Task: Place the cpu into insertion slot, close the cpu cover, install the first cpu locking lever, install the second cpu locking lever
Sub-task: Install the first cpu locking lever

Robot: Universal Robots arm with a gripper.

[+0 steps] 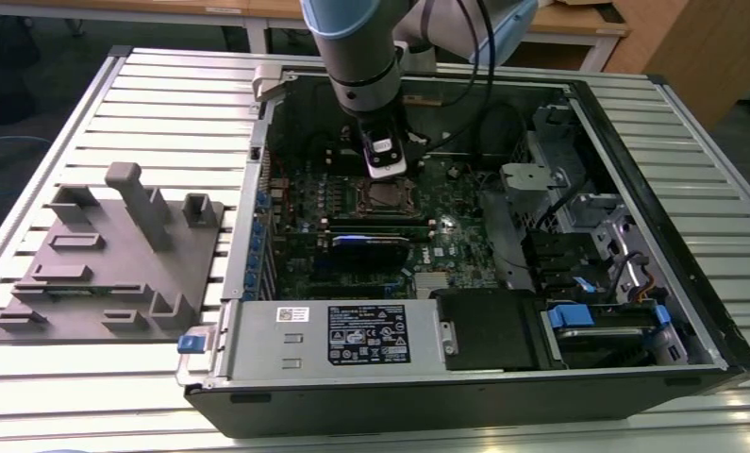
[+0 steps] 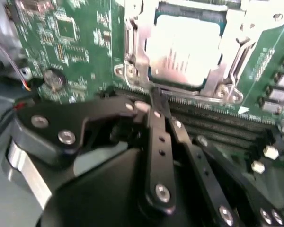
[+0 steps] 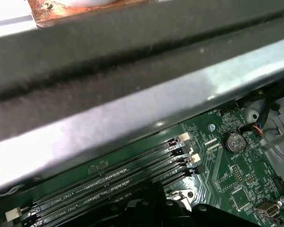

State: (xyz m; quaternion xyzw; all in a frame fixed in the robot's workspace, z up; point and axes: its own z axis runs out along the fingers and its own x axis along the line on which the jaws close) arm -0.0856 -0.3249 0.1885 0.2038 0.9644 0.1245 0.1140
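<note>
Nearest the lens in the second wrist view, the black linkage of the claw (image 2: 156, 101) fills the foreground, its fingers drawn together to a narrow tip with nothing between them, just short of the metal frame around the processor socket. Beyond that tip lies the cpu (image 2: 184, 49), a flat square chip with a pale, glaring metal top, seated face up and level in the insertion slot (image 2: 189, 16), its edges running square with the socket's sides; being square, it has no long axis to speak of. The cpu cover (image 2: 236, 45), a silver frame plate with a large cut-out, lies flat over the chip's margins. Whether the locking levers are latched cannot be told. Long dark memory slots (image 2: 213, 120) run beneath the claw's fingers, parallel to the socket's near edge. In the first wrist view the same slots (image 3: 109, 182) stretch lengthwise across the green motherboard (image 3: 227, 175) beside a round coin battery (image 3: 235, 141), under the grey wall of the case (image 3: 132, 118). In the exterior view the arm (image 1: 356, 57) reaches down into the open computer case (image 1: 676, 311), which lies on its side on a slatted metal desk (image 1: 174, 85), with the claw (image 1: 388, 173) just above the socket (image 1: 385, 196). A grey moulded fixture (image 1: 110, 264) sits on the desk to the exterior view's left of the case.
</note>
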